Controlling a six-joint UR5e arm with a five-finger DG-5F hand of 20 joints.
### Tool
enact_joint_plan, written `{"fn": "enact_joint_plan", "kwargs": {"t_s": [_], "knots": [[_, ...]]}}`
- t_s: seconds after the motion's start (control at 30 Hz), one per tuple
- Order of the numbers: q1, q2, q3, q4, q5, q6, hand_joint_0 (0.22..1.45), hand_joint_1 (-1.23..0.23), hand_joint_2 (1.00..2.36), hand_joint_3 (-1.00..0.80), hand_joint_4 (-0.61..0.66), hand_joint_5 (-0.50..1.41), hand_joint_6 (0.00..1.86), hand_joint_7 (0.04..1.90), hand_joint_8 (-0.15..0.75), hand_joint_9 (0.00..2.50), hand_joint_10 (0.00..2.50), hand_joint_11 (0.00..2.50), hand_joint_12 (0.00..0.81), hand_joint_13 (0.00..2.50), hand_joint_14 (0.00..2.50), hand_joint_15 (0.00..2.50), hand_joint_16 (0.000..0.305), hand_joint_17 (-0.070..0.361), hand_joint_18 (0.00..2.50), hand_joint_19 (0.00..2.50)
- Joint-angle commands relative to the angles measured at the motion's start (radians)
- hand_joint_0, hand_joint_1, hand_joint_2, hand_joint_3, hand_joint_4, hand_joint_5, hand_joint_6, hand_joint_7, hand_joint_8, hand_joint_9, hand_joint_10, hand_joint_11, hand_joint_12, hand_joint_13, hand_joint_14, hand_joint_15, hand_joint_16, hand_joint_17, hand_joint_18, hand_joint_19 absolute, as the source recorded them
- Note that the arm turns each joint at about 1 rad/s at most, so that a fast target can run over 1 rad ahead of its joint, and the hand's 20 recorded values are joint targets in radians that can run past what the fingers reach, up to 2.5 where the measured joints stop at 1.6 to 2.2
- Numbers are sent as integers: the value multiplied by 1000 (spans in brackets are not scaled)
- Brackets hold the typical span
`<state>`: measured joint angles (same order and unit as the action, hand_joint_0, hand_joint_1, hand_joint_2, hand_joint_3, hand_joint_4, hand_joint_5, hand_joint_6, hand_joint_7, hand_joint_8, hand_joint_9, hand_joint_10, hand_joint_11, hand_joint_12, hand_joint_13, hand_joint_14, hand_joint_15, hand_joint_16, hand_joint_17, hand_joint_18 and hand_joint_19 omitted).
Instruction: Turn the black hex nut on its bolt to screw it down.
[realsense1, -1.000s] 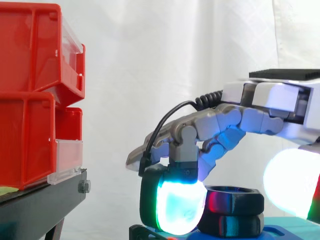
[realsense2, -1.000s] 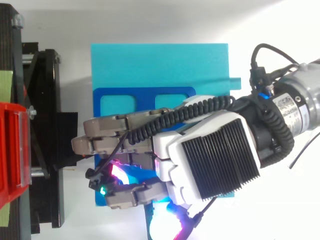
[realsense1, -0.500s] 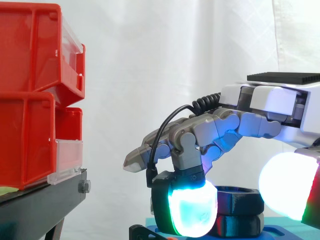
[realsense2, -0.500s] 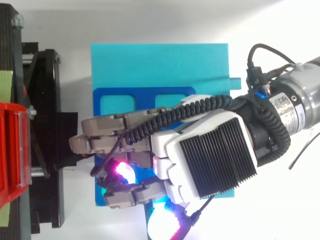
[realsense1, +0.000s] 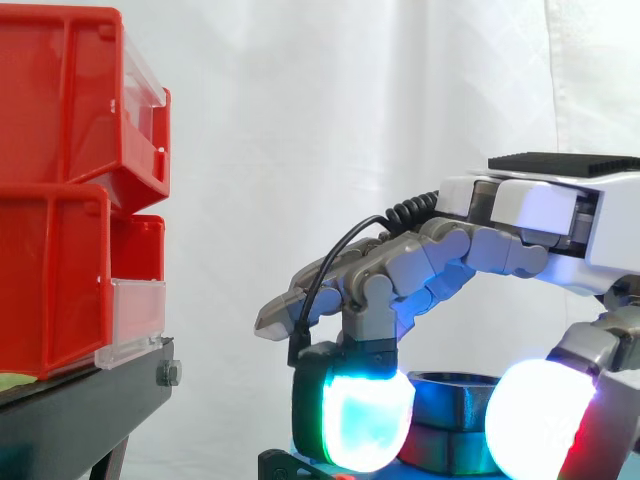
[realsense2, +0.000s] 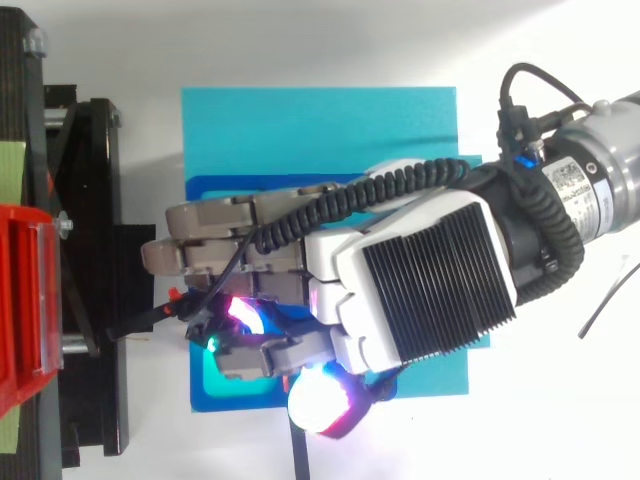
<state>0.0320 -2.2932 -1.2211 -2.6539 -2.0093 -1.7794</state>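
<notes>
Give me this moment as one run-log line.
step: screwing down | hand: over cyan plate, fingers curled round black hex nut | red bins: left, apart from hand

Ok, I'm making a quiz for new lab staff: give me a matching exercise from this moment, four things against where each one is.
Things:
1 black hex nut
2 red bins
3 turquoise plate
4 hand

Places:
A stacked on the black stand
B between two glowing fingertips
C lying flat under the blue fixture
D curled over the nut, arm entering from the right

Pairs: 1-B, 2-A, 3-C, 4-D
</notes>
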Motion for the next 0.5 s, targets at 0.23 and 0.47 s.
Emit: {"fn": "enact_joint_plan", "kwargs": {"t_s": [0.23,0.47], "knots": [[-11,0,0,-6,-9,0,461,-502,1000,-500,83,-194,769,916,273,745,5,146,331,511,0,46,54,121,463,167],[-12,0,0,-4,-11,0,488,-503,1001,-489,89,-191,763,927,277,744,5,129,322,516,2,66,51,115,455,175]]}}
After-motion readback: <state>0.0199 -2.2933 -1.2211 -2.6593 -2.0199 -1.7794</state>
